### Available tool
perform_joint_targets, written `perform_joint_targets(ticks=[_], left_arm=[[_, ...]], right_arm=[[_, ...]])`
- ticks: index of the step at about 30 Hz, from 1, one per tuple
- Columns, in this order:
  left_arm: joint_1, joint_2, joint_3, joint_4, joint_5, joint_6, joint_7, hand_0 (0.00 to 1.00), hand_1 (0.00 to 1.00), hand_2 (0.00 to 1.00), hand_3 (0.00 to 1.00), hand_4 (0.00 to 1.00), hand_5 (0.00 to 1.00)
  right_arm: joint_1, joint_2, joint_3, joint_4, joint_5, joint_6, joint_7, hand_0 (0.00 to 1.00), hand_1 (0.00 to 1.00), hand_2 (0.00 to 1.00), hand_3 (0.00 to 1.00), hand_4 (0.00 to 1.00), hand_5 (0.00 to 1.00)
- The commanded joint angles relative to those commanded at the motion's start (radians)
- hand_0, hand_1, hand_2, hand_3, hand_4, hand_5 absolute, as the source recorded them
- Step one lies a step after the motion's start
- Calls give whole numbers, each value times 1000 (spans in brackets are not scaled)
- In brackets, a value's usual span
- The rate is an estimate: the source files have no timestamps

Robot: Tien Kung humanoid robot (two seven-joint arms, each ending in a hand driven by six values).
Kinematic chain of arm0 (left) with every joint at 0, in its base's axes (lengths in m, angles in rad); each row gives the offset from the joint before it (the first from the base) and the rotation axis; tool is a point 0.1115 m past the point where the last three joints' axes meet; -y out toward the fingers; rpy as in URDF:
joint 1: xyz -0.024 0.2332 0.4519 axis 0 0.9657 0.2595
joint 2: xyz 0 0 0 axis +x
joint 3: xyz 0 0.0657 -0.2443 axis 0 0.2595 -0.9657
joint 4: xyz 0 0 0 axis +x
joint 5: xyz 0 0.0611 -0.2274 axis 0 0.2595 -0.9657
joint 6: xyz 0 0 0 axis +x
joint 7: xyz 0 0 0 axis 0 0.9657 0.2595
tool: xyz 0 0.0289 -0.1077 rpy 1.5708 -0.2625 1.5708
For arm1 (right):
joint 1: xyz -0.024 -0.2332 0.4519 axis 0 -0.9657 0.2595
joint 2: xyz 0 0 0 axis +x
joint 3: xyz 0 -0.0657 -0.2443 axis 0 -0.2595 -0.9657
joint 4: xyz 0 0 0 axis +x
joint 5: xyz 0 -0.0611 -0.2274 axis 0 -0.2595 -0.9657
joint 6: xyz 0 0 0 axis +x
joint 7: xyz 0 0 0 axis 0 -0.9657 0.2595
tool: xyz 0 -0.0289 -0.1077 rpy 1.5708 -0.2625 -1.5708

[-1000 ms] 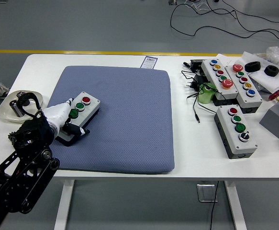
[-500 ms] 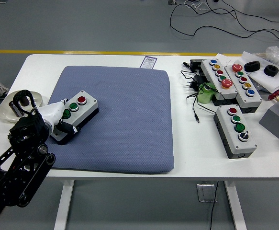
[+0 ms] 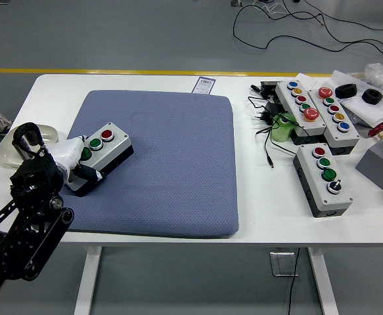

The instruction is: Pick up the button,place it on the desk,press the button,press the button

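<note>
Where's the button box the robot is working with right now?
In the head view, the button box sits at the left edge of the blue mat, with the left hand against its near end, beside the white dish.

Most of the blue mat (image 3: pixel 171 164) is wide open, the only thing sitting on it is the button box (image 3: pixel 102 155) at its left edge with the left hand (image 3: pixel 69 159) wrapped around it. Right side of the table (image 3: pixel 270 210) is the messy bit: three more button boxes (image 3: pixel 322 177), loose cables (image 3: pixel 267 125) and a green roll (image 3: pixel 284 126) packed close together. There's also a white dish (image 3: pixel 7 147) just behind the left arm, near the table's left edge.
</note>
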Motion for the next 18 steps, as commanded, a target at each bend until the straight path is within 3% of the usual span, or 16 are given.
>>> perform_joint_targets(ticks=[1,6,12,13,18], left_arm=[[0,1,-1,-1,0,3,0,187,187,214,316,395,2],[0,10,6,0,0,19,-1,187,187,214,316,395,2],[-7,40,40,0,0,99,-104,172,180,202,282,362,2],[-9,48,49,-1,0,106,-126,187,173,193,281,219,2],[-21,85,83,-7,0,124,-201,187,173,193,281,219,2]], right_arm=[[0,0,0,0,-1,0,0,684,676,729,620,484,317],[0,-1,-2,0,-2,0,1,684,676,729,620,484,317],[1,-1,-2,0,-5,0,0,679,674,730,620,484,319],[1,-1,-2,0,-6,0,0,677,674,729,620,481,315],[1,-1,-2,0,-8,1,0,677,674,729,620,481,315]])
